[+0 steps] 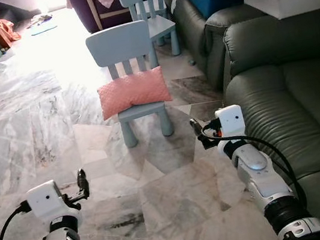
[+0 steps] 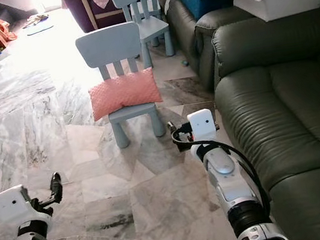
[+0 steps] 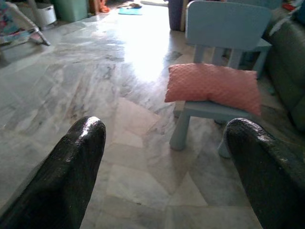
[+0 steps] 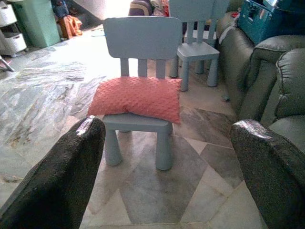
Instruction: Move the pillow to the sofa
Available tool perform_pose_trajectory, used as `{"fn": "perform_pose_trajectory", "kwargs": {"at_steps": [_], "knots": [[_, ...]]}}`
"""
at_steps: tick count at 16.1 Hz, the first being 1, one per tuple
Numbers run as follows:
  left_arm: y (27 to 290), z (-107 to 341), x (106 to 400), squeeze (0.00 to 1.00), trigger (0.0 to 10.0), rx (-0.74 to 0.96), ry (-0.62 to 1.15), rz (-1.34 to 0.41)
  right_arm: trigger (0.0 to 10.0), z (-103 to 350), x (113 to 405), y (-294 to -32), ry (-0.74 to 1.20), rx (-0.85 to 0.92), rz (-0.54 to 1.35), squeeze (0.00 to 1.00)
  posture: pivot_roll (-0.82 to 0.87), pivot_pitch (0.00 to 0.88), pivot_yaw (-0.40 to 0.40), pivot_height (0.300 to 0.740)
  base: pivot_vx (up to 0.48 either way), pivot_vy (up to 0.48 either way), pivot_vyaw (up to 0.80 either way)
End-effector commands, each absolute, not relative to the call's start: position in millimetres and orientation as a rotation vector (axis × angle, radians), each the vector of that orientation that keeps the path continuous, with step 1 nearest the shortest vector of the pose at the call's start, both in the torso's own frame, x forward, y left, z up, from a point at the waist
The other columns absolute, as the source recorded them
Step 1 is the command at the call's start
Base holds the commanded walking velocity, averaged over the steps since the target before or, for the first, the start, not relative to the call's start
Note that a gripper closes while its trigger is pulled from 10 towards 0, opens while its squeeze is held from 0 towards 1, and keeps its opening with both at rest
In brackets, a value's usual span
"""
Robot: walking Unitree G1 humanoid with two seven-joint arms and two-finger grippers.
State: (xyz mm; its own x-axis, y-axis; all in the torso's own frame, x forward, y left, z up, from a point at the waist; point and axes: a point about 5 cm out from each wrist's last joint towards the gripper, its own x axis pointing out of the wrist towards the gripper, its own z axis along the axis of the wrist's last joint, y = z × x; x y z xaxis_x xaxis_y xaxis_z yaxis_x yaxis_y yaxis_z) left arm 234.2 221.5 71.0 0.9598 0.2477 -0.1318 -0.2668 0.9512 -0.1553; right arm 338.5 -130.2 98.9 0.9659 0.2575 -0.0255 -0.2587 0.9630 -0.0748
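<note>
Our left gripper [image 1: 82, 184] hangs low over the marble floor [image 1: 33, 128], fingers spread and empty; our right gripper [image 1: 197, 130] reaches out beside the sofa [image 1: 291, 105], likewise wide open and holding nothing. Both arms are cut off at the lower edge. Ahead of us the pink pillow [image 1: 133, 91] lies across the seat of a small blue chair [image 1: 119, 44], hiding most of that seat. A second blue chair [image 1: 147, 3] stands behind, partly cropped. Clutter at the far wall can be made out despite the glare, a green bin among it.
</note>
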Motion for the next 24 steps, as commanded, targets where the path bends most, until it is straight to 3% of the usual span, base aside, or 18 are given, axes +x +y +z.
{"fn": "perform_pose_trajectory", "kwargs": {"at_steps": [1, 10, 24], "knots": [[229.2, 65.9, 229.6, 0.0, 10.0, -0.178, 0.128, 0.302, 10.0, 102.7, 339.3, -124.5, -0.004, -0.077, 0.289, 0.0, -0.12, 0.087, 0.078, 0.74, 0.262, 0.0, 0.0], [229.3, 64.0, 229.0, 0.0, 10.0, -0.178, 0.134, 0.305, 10.0, 102.5, 339.0, -121.8, -0.002, -0.078, 0.311, 0.0, -0.12, 0.086, 0.075, 0.74, 0.277, 0.0, 0.0], [225.6, 62.0, 228.5, 0.0, 10.0, -0.185, 0.14, 0.293, 10.0, 101.4, 337.9, -120.6, -0.001, -0.078, 0.32, 0.0, -0.12, 0.09, 0.077, 0.74, 0.309, 0.261, 0.0]]}}
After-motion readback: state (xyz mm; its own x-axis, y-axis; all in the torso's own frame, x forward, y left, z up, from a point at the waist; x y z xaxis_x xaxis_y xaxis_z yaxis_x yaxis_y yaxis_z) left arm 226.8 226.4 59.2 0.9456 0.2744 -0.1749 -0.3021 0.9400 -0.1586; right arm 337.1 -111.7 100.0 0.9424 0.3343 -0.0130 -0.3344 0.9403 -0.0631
